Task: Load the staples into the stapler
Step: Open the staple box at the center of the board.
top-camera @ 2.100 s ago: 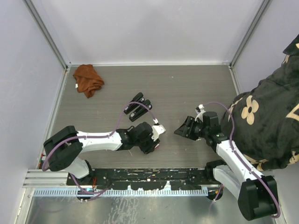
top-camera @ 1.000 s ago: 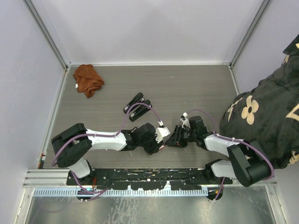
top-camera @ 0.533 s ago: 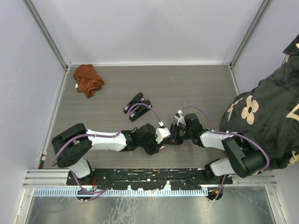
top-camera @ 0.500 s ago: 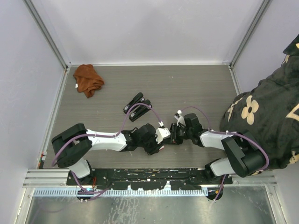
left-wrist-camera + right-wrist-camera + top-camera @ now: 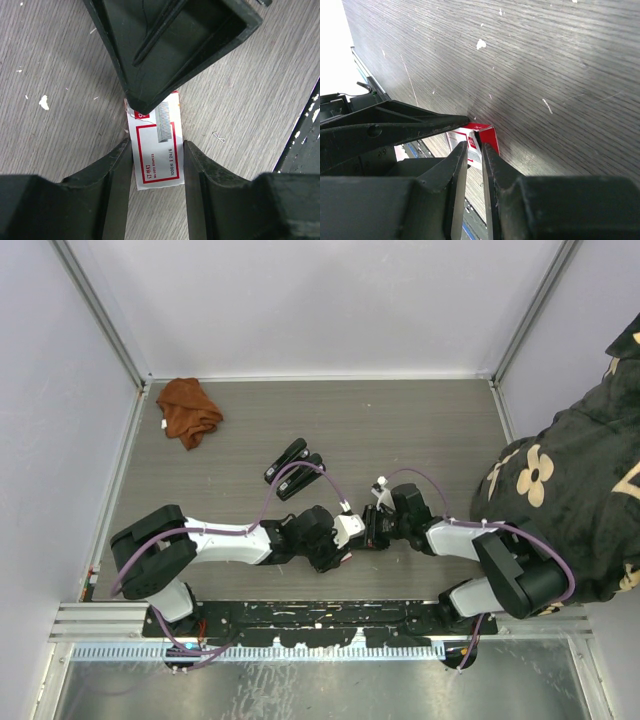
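The left gripper (image 5: 156, 148) clamps the small red-and-white cardboard staple box (image 5: 151, 172) near the middle of the near edge of the grey wood-grain tabletop (image 5: 420, 430). The right gripper (image 5: 474, 146) has its jaws almost together at the box's end, and whether it grips cannot be told. A skewed pull could crush the cardboard or spill its contents.

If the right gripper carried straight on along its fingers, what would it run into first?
The red-and-white staple box, right at the right gripper's fingertips; they look to be touching its end, though depth is unclear. The left gripper grips that box from the opposite side.
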`<state>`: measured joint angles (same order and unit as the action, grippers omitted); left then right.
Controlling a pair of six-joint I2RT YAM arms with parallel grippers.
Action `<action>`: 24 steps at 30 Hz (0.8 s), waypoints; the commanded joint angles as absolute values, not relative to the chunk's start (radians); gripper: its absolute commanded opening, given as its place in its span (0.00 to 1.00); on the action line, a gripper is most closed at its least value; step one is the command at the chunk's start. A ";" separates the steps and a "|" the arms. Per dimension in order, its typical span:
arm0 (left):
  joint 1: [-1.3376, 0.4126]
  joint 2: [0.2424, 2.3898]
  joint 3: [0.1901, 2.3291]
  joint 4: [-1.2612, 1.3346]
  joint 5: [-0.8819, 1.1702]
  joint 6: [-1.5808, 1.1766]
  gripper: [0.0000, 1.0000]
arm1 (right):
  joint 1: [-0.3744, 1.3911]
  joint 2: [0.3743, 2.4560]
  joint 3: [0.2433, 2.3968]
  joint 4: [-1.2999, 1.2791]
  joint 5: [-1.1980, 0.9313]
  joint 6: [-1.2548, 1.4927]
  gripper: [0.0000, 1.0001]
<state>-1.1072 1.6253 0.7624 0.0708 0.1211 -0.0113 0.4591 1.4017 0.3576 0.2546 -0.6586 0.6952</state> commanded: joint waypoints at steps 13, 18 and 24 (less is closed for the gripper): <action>-1.127 1.608 0.750 0.077 0.123 -0.002 0.34 | 0.471 1.316 0.379 0.172 -0.557 0.669 0.31; -1.131 1.609 0.752 0.075 0.120 0.000 0.34 | 0.474 1.347 0.358 0.221 -0.619 0.689 0.30; -1.132 1.612 0.754 0.074 0.117 0.000 0.34 | 0.483 1.362 0.359 0.239 -0.647 0.690 0.26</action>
<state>-1.1194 1.6253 0.7624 0.0711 0.1169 -0.0093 0.4744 1.3510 0.3588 0.1864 -0.6083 0.6880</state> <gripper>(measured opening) 0.416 0.268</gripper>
